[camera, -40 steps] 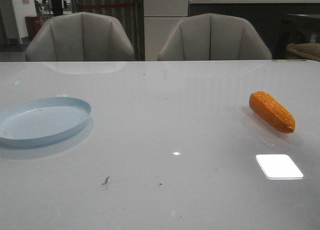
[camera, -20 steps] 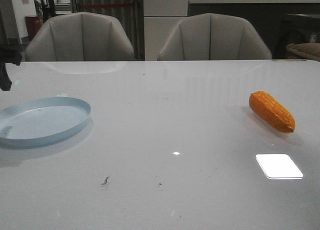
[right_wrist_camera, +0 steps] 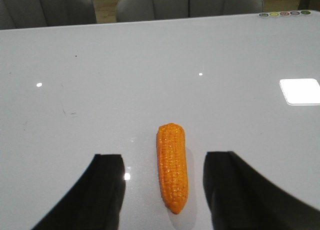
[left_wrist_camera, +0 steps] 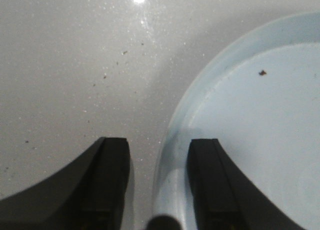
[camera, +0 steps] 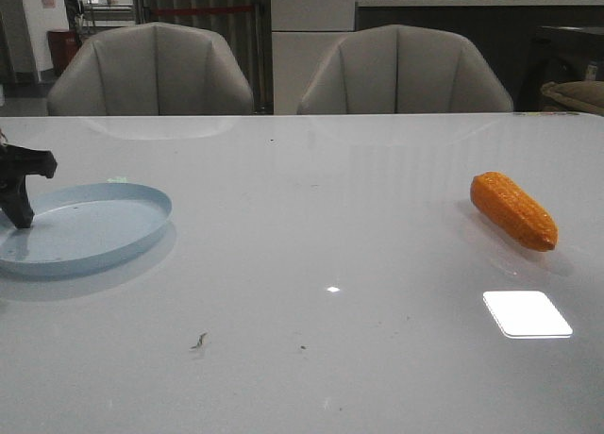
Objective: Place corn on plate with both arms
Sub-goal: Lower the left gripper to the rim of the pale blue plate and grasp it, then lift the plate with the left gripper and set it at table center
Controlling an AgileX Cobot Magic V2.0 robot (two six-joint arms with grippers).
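The orange corn (camera: 514,210) lies on the white table at the right, its tapered end toward the front. The pale-blue plate (camera: 94,226) sits at the left. My left gripper (camera: 23,196) is open at the plate's left edge. In the left wrist view its fingers (left_wrist_camera: 112,160) straddle the plate's rim (left_wrist_camera: 172,135), one over the table and one over the plate. My right gripper (right_wrist_camera: 162,160) does not show in the front view. It is open above the table, with the corn (right_wrist_camera: 172,165) lying lengthwise between its fingers, touching neither.
Two grey chairs (camera: 151,71) stand behind the table's far edge. A bright light reflection (camera: 527,313) lies on the table in front of the corn. Small dark specks (camera: 199,341) mark the table near the front.
My left gripper has come into the front view from the left and dropped to the plate's left rim. The corn and the plate have not moved.
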